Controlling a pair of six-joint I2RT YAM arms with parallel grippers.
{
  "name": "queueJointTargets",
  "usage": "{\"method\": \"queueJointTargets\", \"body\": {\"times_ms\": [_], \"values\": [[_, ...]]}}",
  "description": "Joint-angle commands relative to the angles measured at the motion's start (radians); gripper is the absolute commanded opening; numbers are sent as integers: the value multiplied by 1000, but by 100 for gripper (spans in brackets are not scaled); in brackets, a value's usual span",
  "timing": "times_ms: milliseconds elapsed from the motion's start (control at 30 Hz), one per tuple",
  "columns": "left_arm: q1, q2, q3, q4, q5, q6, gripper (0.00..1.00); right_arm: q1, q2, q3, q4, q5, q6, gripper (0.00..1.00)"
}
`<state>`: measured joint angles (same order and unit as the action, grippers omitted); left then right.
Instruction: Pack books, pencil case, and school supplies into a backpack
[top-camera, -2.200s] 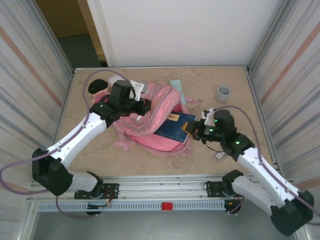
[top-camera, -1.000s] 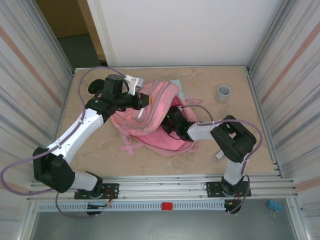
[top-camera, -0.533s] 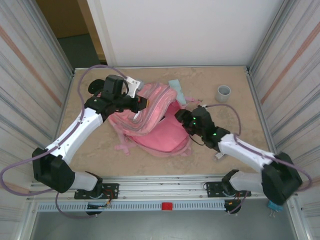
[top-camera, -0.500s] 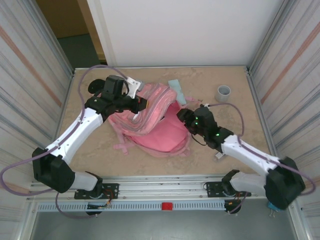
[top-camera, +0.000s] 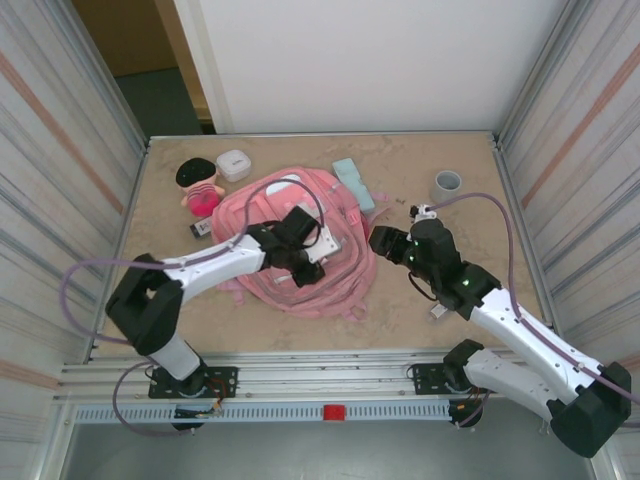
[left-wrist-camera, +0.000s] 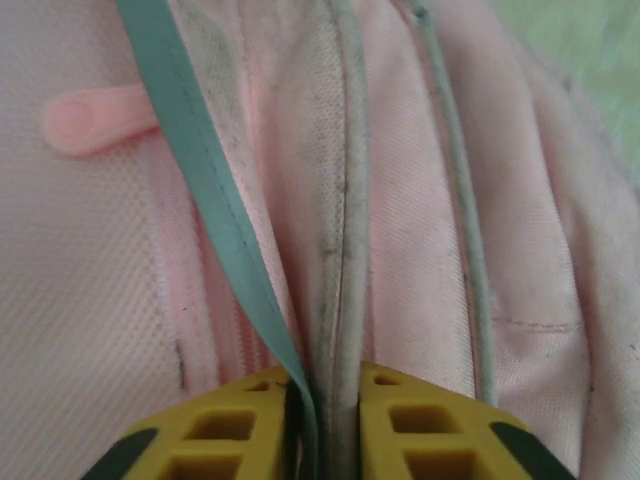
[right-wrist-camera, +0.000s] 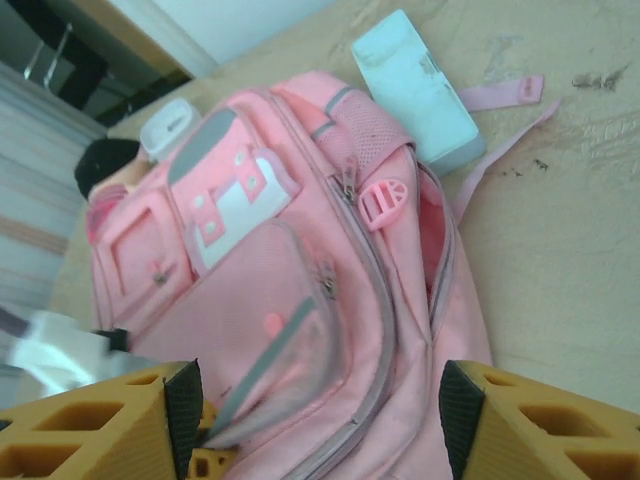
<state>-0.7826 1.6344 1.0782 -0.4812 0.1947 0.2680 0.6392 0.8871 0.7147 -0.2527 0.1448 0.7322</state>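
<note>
The pink backpack (top-camera: 290, 215) lies flat in the middle of the table, front pockets up. My left gripper (top-camera: 306, 268) rests on its front; in the left wrist view the yellow fingers (left-wrist-camera: 240, 425) are shut on a grey piped seam and a teal strip of the backpack (left-wrist-camera: 500, 230). My right gripper (top-camera: 386, 243) hovers just right of the bag, open, nothing between its fingers (right-wrist-camera: 130, 420); below it lies the backpack (right-wrist-camera: 300, 270). The mint pencil case (top-camera: 352, 183) lies against the bag's far right corner (right-wrist-camera: 415, 90). A small white stick (top-camera: 438, 310) lies by the right forearm. The book is hidden.
A grey cup (top-camera: 447, 185) stands at the back right. A black-haired pink doll (top-camera: 203, 187) and a small white box (top-camera: 233, 164) sit at the back left, with a small dark item (top-camera: 200, 228) near them. Pink straps trail at the bag's edges.
The raised backpack flap has come down and the bag now lies flat. My left gripper moved from the back left onto the bag's front. My right gripper drew back to the right.
</note>
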Motion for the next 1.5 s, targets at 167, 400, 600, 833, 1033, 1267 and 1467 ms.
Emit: {"method": "queueJointTargets", "body": {"times_ms": [167, 400, 600, 833, 1033, 1267, 1467], "values": [[-4, -31, 44, -19, -51, -40, 63, -1, -23, -9, 49, -152, -365, 70], [93, -283, 66, -14, 12, -193, 83, 77, 18, 111, -81, -316, -895, 73], [283, -496, -101, 99, 112, -441, 85, 261, 197, 195, -282, -244, -1434, 74], [446, -684, -335, 168, 160, -635, 85, 355, 470, 230, -215, -177, -1657, 75], [503, -771, -444, 193, 174, -711, 85, 367, 584, 198, -145, -190, -1708, 75], [524, -769, -543, 272, 189, -770, 83, 372, 651, 127, -52, -136, -1711, 70], [526, -773, -541, 264, 181, -781, 83, 382, 688, 88, 46, -107, -1709, 56]]}}
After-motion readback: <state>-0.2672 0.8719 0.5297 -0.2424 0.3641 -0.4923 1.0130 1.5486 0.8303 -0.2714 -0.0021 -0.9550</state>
